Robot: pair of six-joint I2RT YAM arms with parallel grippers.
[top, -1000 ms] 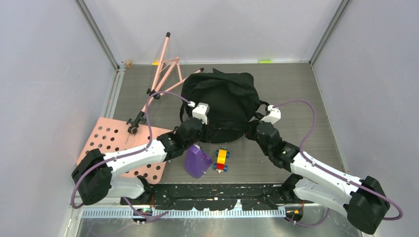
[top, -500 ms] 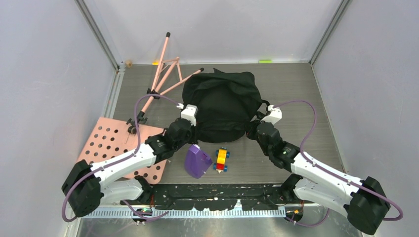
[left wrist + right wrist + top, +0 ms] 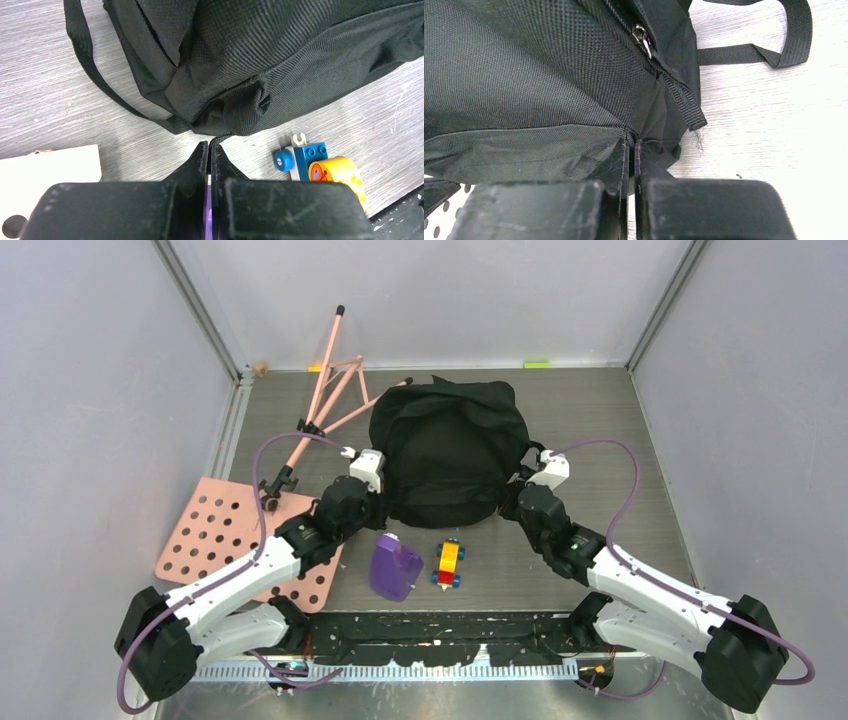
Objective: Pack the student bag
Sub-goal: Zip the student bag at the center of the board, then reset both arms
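Overhead, bag: the student bag (image 3: 450, 455) lay slumped at the middle of the grey table (image 3: 620, 430), toward the far side.
Top view, left gripper: the left gripper (image 3: 384, 508) was raised at the bag's near-left edge.
Top view, right gripper: the right gripper (image 3: 508, 502) sat at the bag's near-right corner.
Top view, loose items: a purple container (image 3: 395, 567) and a toy car (image 3: 448, 563) of bright blocks lay side by side just in front of the bag.
Top view, left side: a pink perforated board (image 3: 215, 540) lay under the left arm, with pink rods (image 3: 330, 370) beyond it.
Left wrist, fingers: pressed together, with a thin bit of the bag's black cloth between them, tips just beside the bag's (image 3: 275, 60) lower fold.
Left wrist, surroundings: a shoulder strap (image 3: 85, 55) looped over the table at the left, and the toy car (image 3: 320, 167) was at the right.
Right wrist, fingers: pressed together, tips touching the bag's (image 3: 524, 85) bottom seam; whether cloth was nipped between them could not be told.
Right wrist, details: a zipper pull (image 3: 641, 37) hung above, and a webbing strap (image 3: 749, 52) lay on the table.
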